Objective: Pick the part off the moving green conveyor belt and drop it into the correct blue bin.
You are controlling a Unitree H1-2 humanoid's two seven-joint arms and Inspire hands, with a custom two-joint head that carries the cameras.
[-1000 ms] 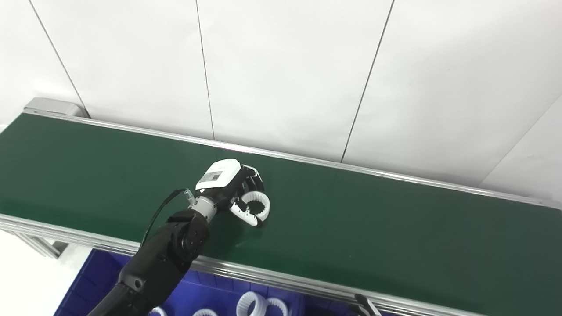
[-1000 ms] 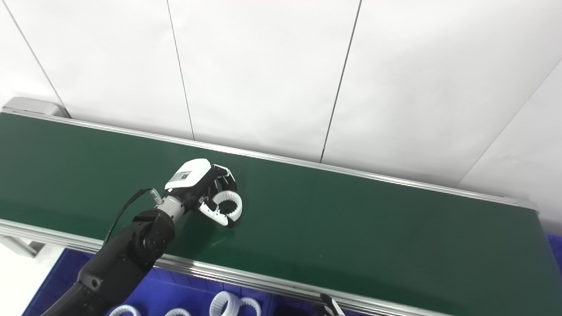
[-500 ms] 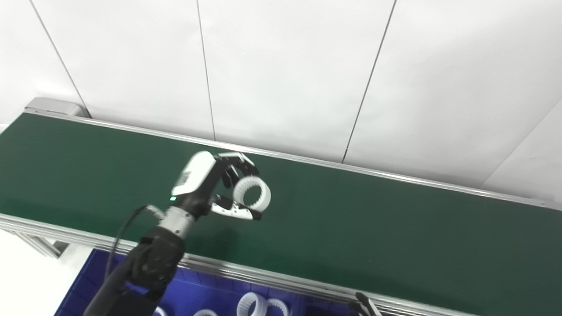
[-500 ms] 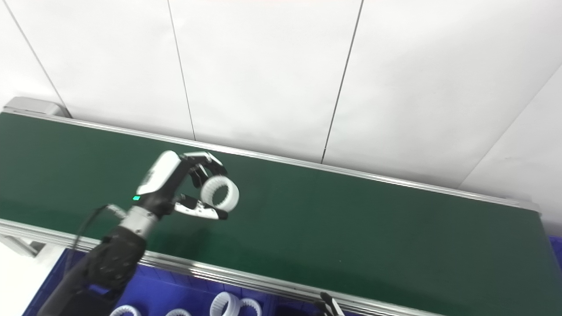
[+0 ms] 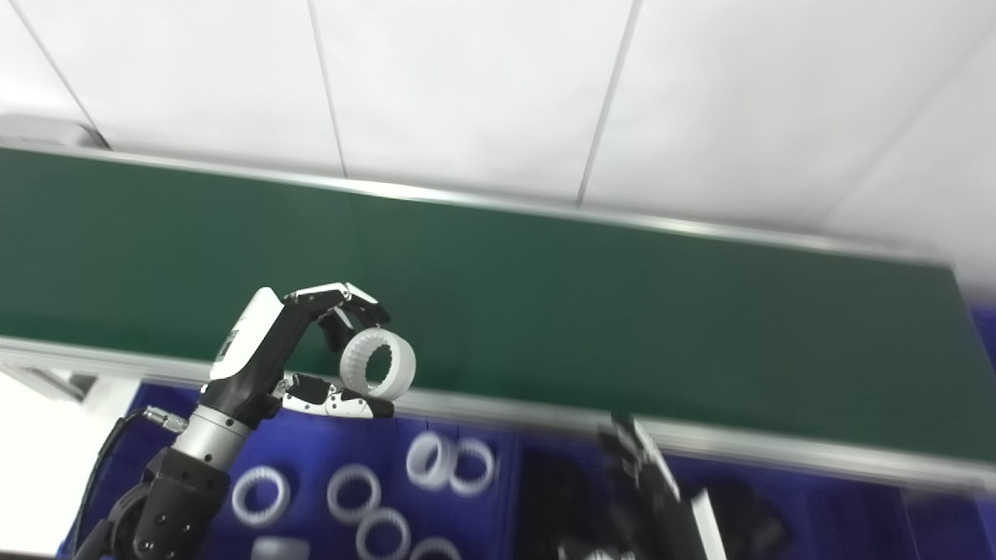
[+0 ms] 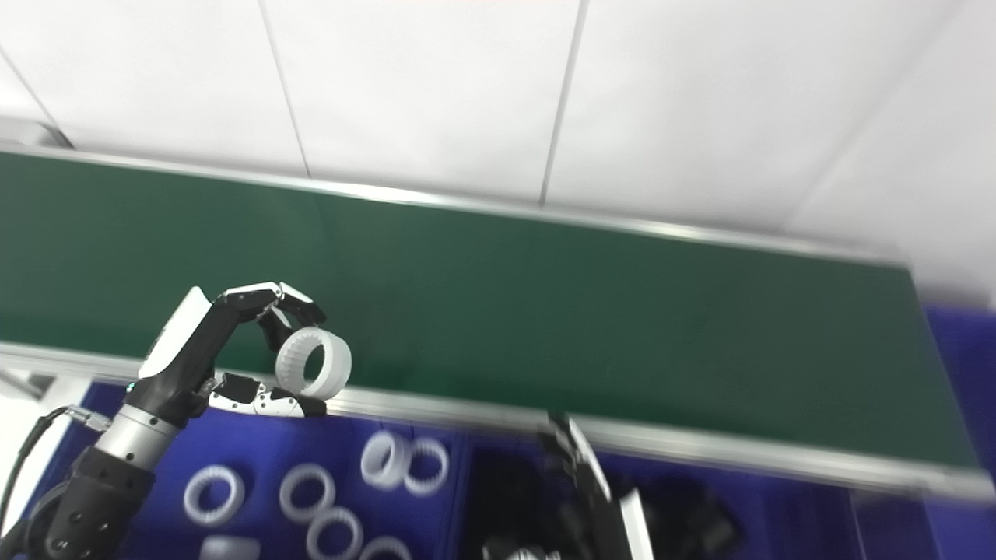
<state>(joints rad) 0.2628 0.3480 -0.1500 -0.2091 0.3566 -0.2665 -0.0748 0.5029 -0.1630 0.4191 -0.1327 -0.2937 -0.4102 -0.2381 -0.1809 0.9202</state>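
Observation:
My left hand (image 5: 280, 350) is shut on a white toothed ring (image 5: 377, 365), pinched between fingers and thumb. It holds the ring in the air over the near rail of the green conveyor belt (image 5: 545, 295), just above the left blue bin (image 5: 311, 459). That bin holds several white rings (image 5: 350, 490). My right hand (image 5: 654, 498) rises at the bottom centre, blurred, fingers extended and holding nothing. The left hand also shows in the right eye view (image 6: 202, 350), with the ring (image 6: 313, 363).
A second blue bin (image 5: 747, 513) to the right holds dark parts. The belt's metal rail (image 5: 778, 447) runs between belt and bins. A white panelled wall (image 5: 498, 93) stands behind the belt.
My left hand has lifted the ring off the belt and drawn it back to the near rail above the bin. The camera has tilted down, bringing the bins and right hand into view.

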